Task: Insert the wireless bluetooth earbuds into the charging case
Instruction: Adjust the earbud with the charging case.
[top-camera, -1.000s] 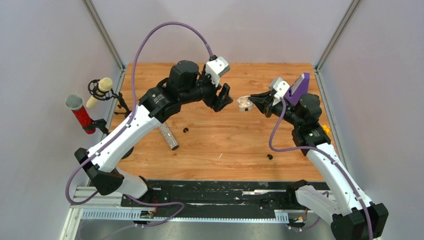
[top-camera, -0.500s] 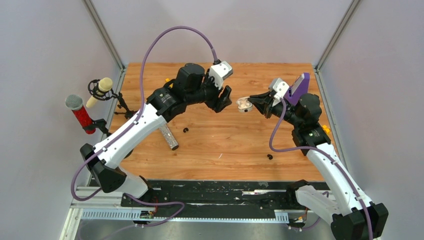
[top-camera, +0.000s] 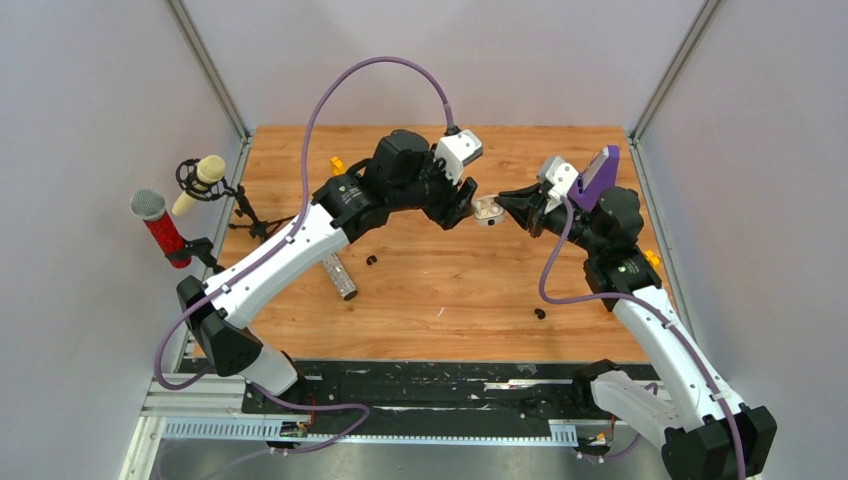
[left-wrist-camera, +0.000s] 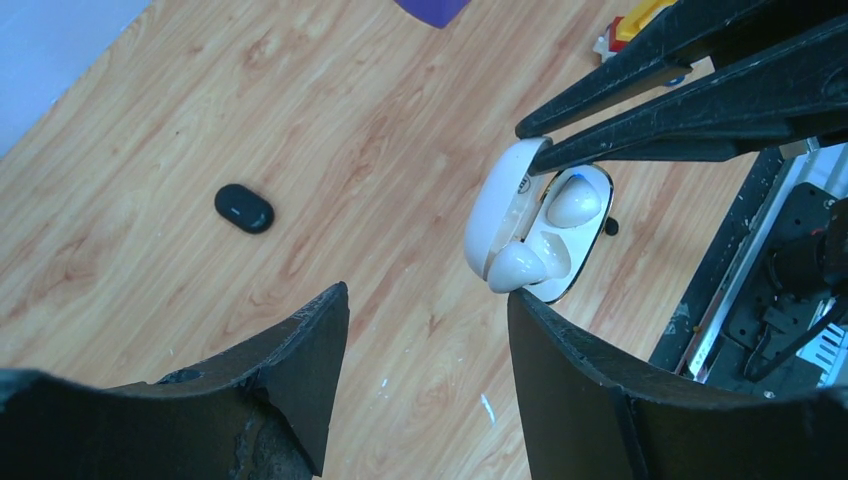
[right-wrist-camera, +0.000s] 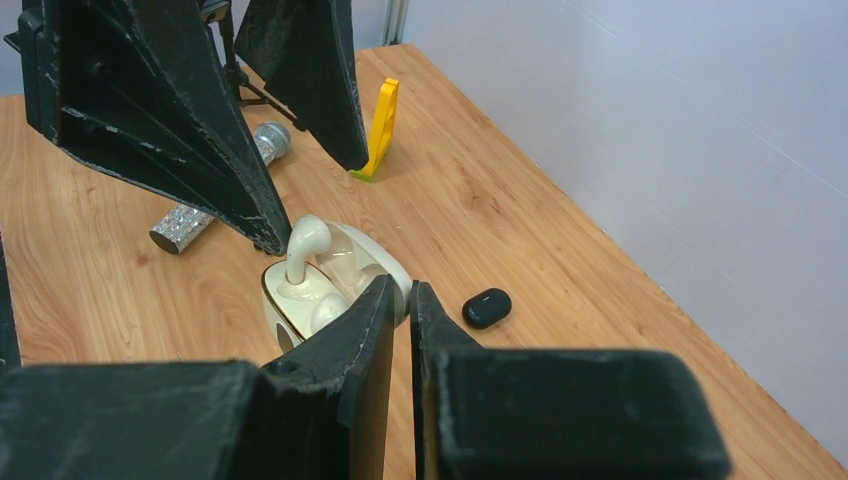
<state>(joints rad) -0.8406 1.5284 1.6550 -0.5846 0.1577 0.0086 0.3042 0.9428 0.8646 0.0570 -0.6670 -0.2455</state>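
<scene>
Overhead: right gripper (top-camera: 506, 203) clamps the open charging case (top-camera: 487, 210); left gripper (top-camera: 466, 208), fingers apart, just left of it. Left wrist: two white earbuds (left-wrist-camera: 575, 200) inside it. Right wrist (nearer): one bud's stem stands upright; black case (right-wrist-camera: 487, 307), yellow wedge (right-wrist-camera: 380, 125) beyond the charging case.

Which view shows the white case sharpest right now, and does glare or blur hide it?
Left wrist: white case sharp, evenly lit, no harsh glare. Right wrist: clear too, but near fingers cover its lower part. Top external: too small for detail.

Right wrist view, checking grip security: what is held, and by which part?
The right tool pinches the white charging case by its lid edge; the left tool holds nothing.
</scene>
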